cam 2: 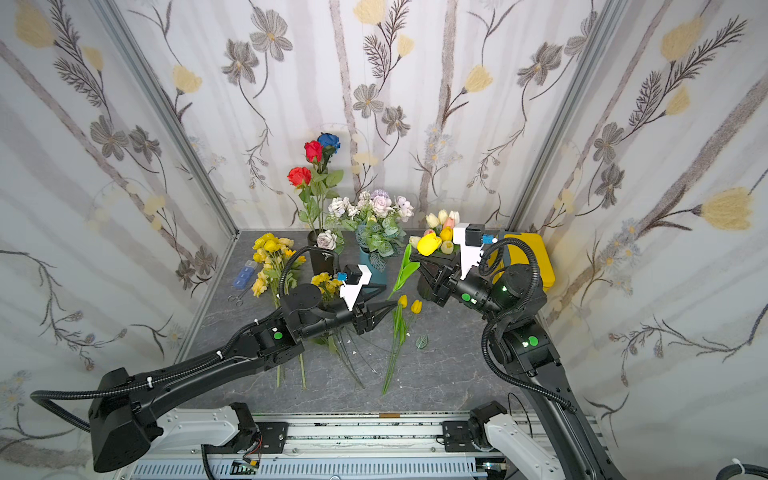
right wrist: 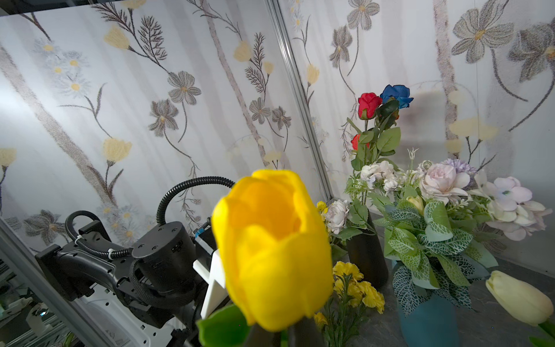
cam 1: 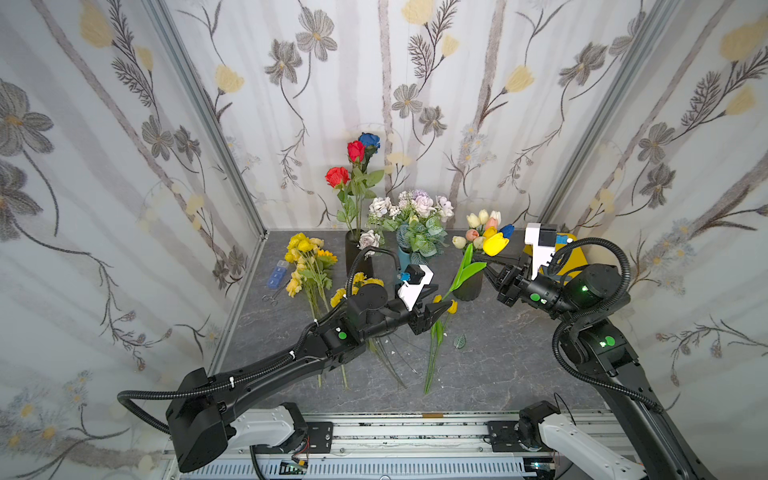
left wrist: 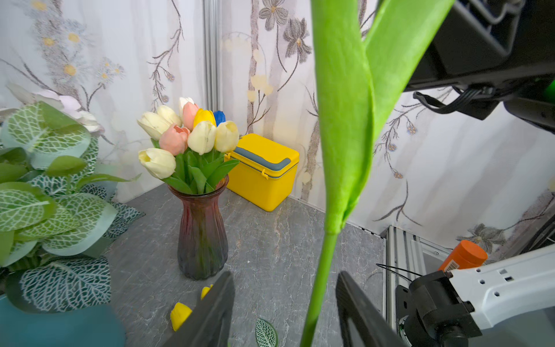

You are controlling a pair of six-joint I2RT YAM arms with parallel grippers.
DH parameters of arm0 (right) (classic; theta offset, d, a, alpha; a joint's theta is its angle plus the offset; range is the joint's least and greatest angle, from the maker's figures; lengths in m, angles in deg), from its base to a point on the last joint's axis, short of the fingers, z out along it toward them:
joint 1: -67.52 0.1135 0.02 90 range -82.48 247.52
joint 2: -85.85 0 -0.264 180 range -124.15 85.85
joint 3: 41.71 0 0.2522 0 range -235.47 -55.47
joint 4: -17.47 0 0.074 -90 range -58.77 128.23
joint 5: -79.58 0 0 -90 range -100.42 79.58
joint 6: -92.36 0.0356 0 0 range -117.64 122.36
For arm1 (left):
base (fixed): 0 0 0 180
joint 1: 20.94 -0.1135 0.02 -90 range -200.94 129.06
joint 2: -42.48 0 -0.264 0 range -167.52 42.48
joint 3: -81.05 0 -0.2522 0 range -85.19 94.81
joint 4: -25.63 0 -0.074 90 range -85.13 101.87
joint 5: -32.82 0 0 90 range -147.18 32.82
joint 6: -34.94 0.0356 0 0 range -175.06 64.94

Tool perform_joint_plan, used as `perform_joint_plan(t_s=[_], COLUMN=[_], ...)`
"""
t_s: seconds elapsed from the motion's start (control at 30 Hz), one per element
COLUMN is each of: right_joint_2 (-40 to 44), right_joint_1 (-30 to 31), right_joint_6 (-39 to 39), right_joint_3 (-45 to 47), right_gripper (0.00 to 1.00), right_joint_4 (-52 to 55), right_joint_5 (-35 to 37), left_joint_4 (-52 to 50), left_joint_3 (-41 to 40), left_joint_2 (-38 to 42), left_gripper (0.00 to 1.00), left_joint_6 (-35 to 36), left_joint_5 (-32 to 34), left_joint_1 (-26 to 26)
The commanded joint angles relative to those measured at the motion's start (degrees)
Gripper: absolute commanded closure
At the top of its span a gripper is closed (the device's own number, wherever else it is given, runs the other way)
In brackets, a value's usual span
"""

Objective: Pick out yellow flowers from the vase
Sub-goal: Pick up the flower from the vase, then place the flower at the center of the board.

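My right gripper (cam 1: 478, 258) (cam 2: 415, 259) (right wrist: 283, 335) is shut on the stem of a yellow tulip (cam 1: 496, 244) (cam 2: 429, 244) (right wrist: 270, 249), just under the bloom. It holds the tulip in the air beside the dark glass vase (cam 1: 467, 289) (left wrist: 202, 237). The tulip's green stem (left wrist: 322, 270) hangs down between the fingers of my left gripper (cam 1: 446, 305) (cam 2: 390, 305) (left wrist: 284, 275). That gripper is open, with a gap on each side of the stem. Cream, pink, blue and one yellow tulip (left wrist: 204, 117) stand in the vase. Other yellow flowers (cam 1: 305, 257) and two small yellow tulips (cam 1: 451, 306) lie on the table.
At the back stand a black vase (cam 1: 357, 253) with red and blue roses and a teal vase (cam 1: 405, 257) with pale blooms. A yellow box (cam 1: 575, 257) sits in the back right corner. A blue box (cam 1: 276, 274) and scissors (cam 1: 270, 297) lie at the left. A loose leaf (cam 1: 459, 341) lies mid-table.
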Motion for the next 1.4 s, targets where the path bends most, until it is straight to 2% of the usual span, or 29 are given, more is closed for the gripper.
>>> perform_joint_plan(t_s=[0.0, 0.07, 0.23, 0.33, 0.37, 0.4, 0.47, 0.5, 0.6, 0.63, 0.7, 0.77, 0.9, 1.0, 1.2, 1.37], right_joint_2=[-0.35, -0.66, -1.41, -1.32, -0.99, -0.78, -0.32, -0.06, 1.29, 1.83, 3.45, 5.44, 10.34, 13.51, 16.98, 15.80], right_joint_1=[1.15, 1.44, 1.65, 1.75, 1.70, 1.77, 1.75, 1.70, 1.77, 1.62, 1.55, 1.43, 1.33, 1.29, 1.31, 1.27], right_joint_6=[-1.25, -1.21, -1.28, -0.96, -0.76, -0.76, -1.25, -1.68, -3.03, -3.62, -5.40, -7.74, -11.37, -13.09, -13.64, -12.52], right_joint_3=[0.23, 0.62, 0.87, 1.71, 2.08, 2.46, 2.67, 2.80, 3.45, 3.78, 3.92, 3.73, 4.80, 5.87, 8.54, 8.82], right_gripper=[1.00, 1.00, 1.00, 1.00, 0.97, 0.91, 0.86, 0.79, 0.49, 0.44, 0.35, 0.30, 0.28, 0.29, 0.31, 0.31], right_joint_4=[-3.49, -3.92, -3.67, -4.74, -5.18, -5.33, -4.68, -4.10, -2.76, -2.51, -0.74, 2.04, 6.22, 7.57, 5.84, 5.80], right_joint_5=[2.83, 3.48, 5.11, 5.48, 5.94, 6.53, 7.79, 8.48, 11.66, 12.30, 14.59, 19.93, 36.52, 45.63, 49.19, 47.44], left_joint_4=[1.65, 1.71, 1.68, 1.18, 0.70, 0.41, 0.68, 1.07, 0.99, 0.54, -1.43, -5.59, -13.67, -19.70, -20.44, -19.62], left_joint_3=[0.12, -0.53, -1.56, -1.75, -1.75, -2.04, -3.21, -4.06, -5.79, -6.26, -6.76, -6.13, -7.39, -8.65, -10.90, -6.58], left_joint_2=[-0.22, 0.07, 0.65, 0.34, 0.13, 0.16, 0.73, 1.18, 2.34, 2.69, 2.92, 2.42, 1.02, -1.01, -7.76, -16.50], left_gripper=[0.59, 0.64, 0.88, 0.98, 1.00, 1.00, 1.00, 1.00, 1.00, 1.00, 1.00, 1.00, 1.00, 1.00, 1.00, 1.00], left_joint_6=[0.62, 0.59, 0.28, 0.00, -0.10, -0.37, -1.35, -2.14, -4.28, -4.91, -6.84, -9.11, -13.58, -17.73, -27.85, -33.43], left_joint_5=[-2.74, -2.56, -2.95, -2.10, -1.05, -0.03, 1.18, 1.50, 3.14, 3.92, 6.48, 9.07, 10.04, 10.18, 9.18, 10.80], left_joint_1=[0.03, 0.00, 0.00, 0.37, 0.60, 0.82, 0.96, 1.06, 1.35, 1.50, 1.66, 1.75, 2.77, 4.18, 5.92, 6.59])
